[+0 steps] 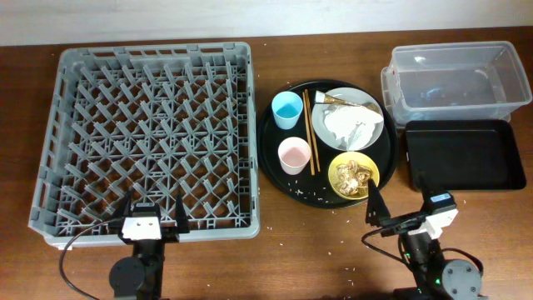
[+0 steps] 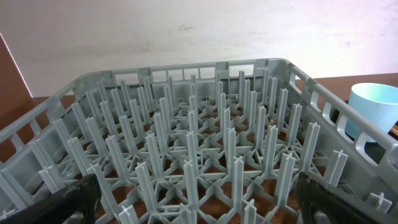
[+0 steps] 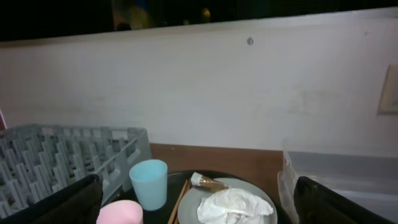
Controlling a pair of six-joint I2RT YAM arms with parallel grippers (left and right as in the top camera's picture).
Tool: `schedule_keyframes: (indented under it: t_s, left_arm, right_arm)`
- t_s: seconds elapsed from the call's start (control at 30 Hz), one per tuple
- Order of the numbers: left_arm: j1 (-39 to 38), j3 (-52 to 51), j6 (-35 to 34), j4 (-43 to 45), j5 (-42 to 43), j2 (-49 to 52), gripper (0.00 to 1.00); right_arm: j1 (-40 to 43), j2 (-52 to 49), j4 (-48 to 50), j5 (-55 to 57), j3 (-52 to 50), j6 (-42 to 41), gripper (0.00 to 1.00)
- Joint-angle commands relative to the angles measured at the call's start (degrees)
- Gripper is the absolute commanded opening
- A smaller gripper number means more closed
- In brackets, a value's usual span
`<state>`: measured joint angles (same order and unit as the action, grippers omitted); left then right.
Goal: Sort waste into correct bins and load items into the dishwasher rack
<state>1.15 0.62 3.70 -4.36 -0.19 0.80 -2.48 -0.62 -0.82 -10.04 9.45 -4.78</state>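
The grey dishwasher rack (image 1: 58, 142) stands at the left and fills the left wrist view (image 2: 186, 143). The round black tray (image 1: 271, 162) holds a light blue cup (image 1: 287, 109), a pink cup (image 1: 294, 155), chopsticks (image 1: 309, 133), a yellow bowl (image 1: 340, 167) with food scraps (image 1: 354, 177), and a white plate (image 1: 376, 127) with a napkin (image 1: 350, 127) and a brownish wrapper (image 1: 333, 101). My left gripper (image 1: 152, 212) is open at the rack's near edge. My right gripper (image 1: 401, 204) is open, near the tray's front right. Both are empty.
A clear plastic tub (image 1: 454, 79) stands at the back right, with a flat black tray (image 1: 462, 155) in front of it. Crumbs (image 1: 329, 200) lie on the wooden table by the round tray. A white wall stands behind the table.
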Motion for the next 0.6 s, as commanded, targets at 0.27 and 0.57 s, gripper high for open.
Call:
schedule_keyframes:
  t_s: [0.27, 0.57]
  left_arm:
    - [0.0, -0.1, 1.1, -0.4, 0.3, -0.1, 0.99]
    - [0.0, -0.1, 1.1, -0.4, 0.3, -0.1, 0.99]
  right_arm:
    - [-0.5, -18.7, -8.9, -0.5, 18.0, 0.1, 0.99]
    - [-0.5, -72.5, -41.3, 0.1, 65.7, 6.4, 0.99]
